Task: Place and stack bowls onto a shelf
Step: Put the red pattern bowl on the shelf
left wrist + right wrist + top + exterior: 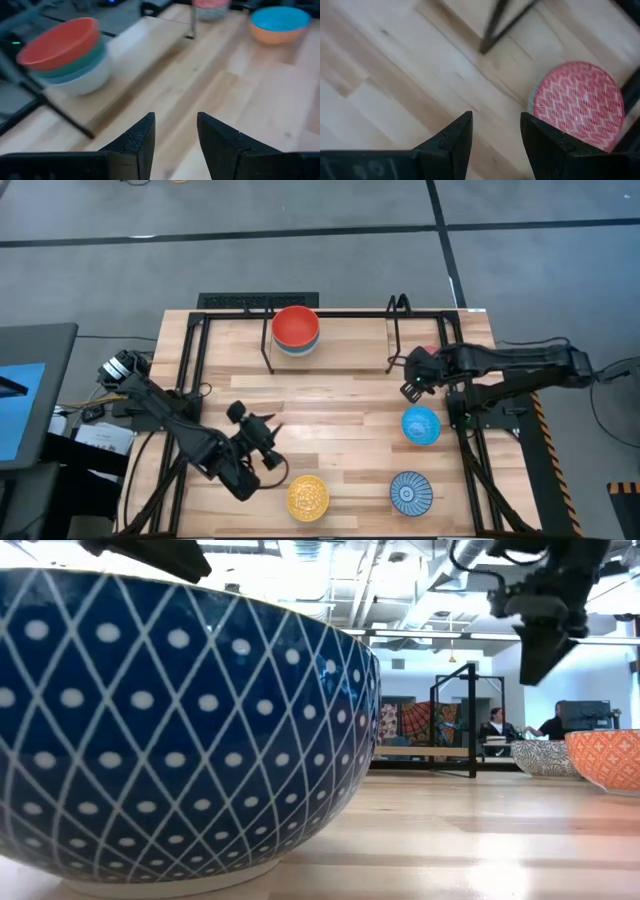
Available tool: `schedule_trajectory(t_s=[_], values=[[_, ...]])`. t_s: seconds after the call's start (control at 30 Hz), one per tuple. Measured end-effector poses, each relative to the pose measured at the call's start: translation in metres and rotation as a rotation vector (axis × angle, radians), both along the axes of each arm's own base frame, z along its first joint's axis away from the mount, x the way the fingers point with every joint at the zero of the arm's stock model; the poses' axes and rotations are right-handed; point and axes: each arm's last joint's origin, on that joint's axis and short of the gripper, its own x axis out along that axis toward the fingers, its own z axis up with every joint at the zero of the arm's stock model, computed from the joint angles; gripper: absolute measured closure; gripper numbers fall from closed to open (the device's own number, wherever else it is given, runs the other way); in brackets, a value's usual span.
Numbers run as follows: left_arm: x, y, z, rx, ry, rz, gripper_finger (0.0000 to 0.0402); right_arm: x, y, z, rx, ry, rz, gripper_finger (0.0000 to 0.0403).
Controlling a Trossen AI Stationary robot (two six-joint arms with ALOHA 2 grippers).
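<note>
A stack of bowls (295, 330), red on green on plain blue on white (65, 55), stands on the shelf board (345, 340) at its left end. The red-pink patterned bowl (577, 102) sits on the table by the shelf's right upright, partly under my right arm (431, 352). The speckled light-blue bowl (421, 425), the blue-white patterned bowl (410, 493) and the yellow patterned bowl (308, 497) rest on the table. My left gripper (268, 432) is open and empty above the table's near left. My right gripper (410, 383) is open and empty, just left of the red-pink bowl.
The shelf's black wire uprights (391, 340) stand close to my right gripper. The blue-white bowl (180, 740) fills the low view's left. Bare tabletop (340, 420) lies between the two grippers. People sit in the room beyond the table (495, 725).
</note>
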Motion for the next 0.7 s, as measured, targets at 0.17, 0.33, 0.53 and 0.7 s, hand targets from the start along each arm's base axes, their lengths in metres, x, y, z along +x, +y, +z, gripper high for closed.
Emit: schedule_trajectory(t_s=[0.17, 0.33, 0.53, 0.7], values=[[0.014, -0.002, 0.002, -0.010, 0.002, -0.062, 0.0269, -0.014, -0.010, -0.016, 0.060, 0.043, -0.075, 0.0212], [0.025, -0.007, -0.008, 0.020, 0.019, -0.077, 0.0269, -0.023, -0.015, -0.033, 0.075, 0.118, -0.102, 0.0212], [0.031, -0.008, -0.019, 0.005, 0.068, -0.089, 0.0269, -0.028, -0.020, -0.050, 0.081, 0.158, -0.125, 0.0212], [0.035, -0.008, -0.020, -0.020, 0.051, -0.091, 0.0269, -0.027, -0.025, -0.050, 0.083, 0.125, -0.177, 0.0228]])
